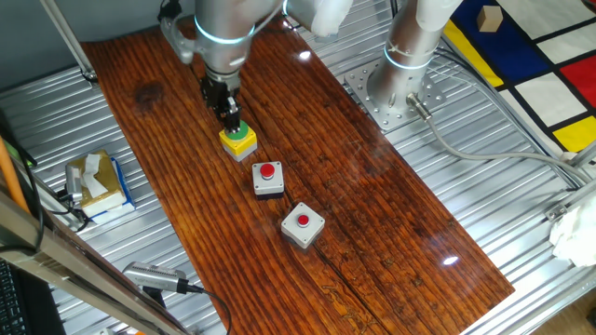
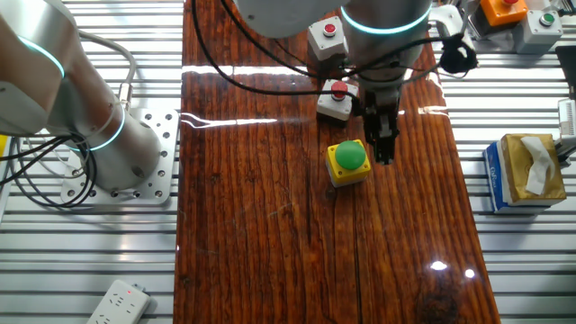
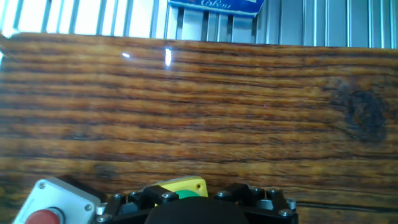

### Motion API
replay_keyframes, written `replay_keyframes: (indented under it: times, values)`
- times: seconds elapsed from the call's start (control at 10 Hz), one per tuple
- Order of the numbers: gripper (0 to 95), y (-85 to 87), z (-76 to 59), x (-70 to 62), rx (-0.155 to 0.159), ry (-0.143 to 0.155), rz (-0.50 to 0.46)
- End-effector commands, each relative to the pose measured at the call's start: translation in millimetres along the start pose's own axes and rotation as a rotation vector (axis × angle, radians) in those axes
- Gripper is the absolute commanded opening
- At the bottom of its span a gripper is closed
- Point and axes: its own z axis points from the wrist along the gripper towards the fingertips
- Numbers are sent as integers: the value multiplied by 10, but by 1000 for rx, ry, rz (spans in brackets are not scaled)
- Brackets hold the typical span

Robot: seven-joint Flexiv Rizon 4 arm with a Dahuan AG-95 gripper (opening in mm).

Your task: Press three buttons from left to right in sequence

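Dark striped wood forms the worktop [image 1: 372,186], which is laid over ribbed metal decking. Three button boxes are set in a diagonal row on it, apart from one another. The yellow box [image 1: 238,141] with its green cap [image 2: 349,155] lies at one end of the row. The white-and-black box [image 1: 268,179] is in the middle, and the grey box [image 1: 303,225] is at the other end, both with red caps.

The fingers [image 1: 229,115] are seen pointing down at the yellow box. In one fixed view their tips are at the green cap's edge. In the other fixed view they [image 2: 383,144] appear just beside the box, toward the tissue-box side. Contact with the cap cannot be confirmed. In the hand view the two spread fingers and the hand's dark underside show along the bottom edge. A sliver of the yellow box [image 3: 184,186] shows just above it, and a red-capped box [image 3: 53,202] is at the lower left.

A tissue box [image 1: 96,181] rests on the decking beside the worktop. The arm's round base [image 1: 396,88] is bolted to a plate on the opposite side. A white power strip [image 2: 117,304] lies on the decking.
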Motion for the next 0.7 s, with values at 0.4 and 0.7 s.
replay_keyframes:
  times: [0.4,0.7]
  values:
    - [760,21,82,44,-74,-27,18]
    - [760,102,112,185,-71,-57,45]
